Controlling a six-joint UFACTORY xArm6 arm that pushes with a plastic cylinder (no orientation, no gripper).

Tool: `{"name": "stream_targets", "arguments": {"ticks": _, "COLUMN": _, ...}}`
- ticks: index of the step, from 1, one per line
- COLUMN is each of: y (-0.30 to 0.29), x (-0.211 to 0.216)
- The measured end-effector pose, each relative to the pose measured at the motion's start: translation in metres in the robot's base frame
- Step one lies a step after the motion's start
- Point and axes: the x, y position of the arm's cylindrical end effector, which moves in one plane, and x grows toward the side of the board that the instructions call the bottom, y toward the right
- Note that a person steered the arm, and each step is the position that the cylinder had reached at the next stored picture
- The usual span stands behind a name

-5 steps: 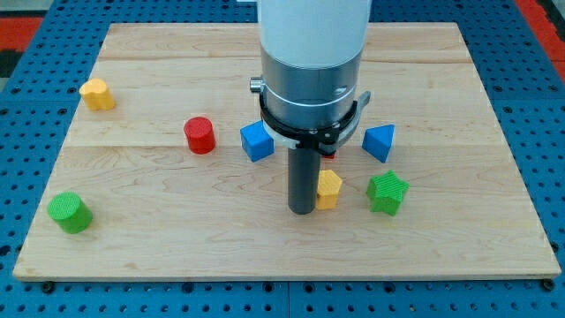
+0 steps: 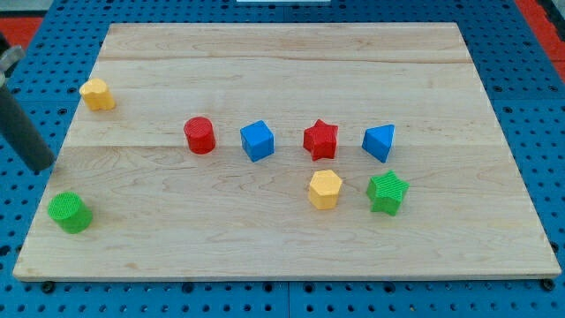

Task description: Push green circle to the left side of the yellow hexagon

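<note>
Green circle block (image 2: pixel 68 212) sits near the wooden board's (image 2: pixel 282 71) lower-left corner, well apart from the yellow hexagon block (image 2: pixel 325 189). My tip (image 2: pixel 41 166), a bare rod holding nothing, hangs just past the board's left edge, beside the circle. Blue pegboard (image 2: pixel 530 88) surrounds the board.

Green circle (image 2: pixel 69 212) bottom-left, well apart from yellow hexagon (image 2: pixel 325 189) right of centre.

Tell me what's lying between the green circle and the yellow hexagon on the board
Nothing: in the camera view, only bare wood runs from the green circle to the yellow hexagon. The red cylinder and blue cube sit above that line.
</note>
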Motion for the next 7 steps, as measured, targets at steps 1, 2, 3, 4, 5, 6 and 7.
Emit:
{"name": "stream_targets", "arguments": {"ticks": 1, "y": 0.001, "x": 0.037}}
{"name": "stream_targets", "arguments": {"ticks": 2, "y": 0.01, "x": 0.047}}
{"name": "stream_targets", "arguments": {"ticks": 3, "y": 0.038, "x": 0.049}}
{"name": "stream_targets", "arguments": {"ticks": 4, "y": 0.053, "x": 0.073}}
{"name": "stream_targets", "arguments": {"ticks": 5, "y": 0.046, "x": 0.078}}
{"name": "stream_targets", "arguments": {"ticks": 6, "y": 0.076, "x": 0.074}}
{"name": "stream_targets", "arguments": {"ticks": 7, "y": 0.122, "x": 0.079}}
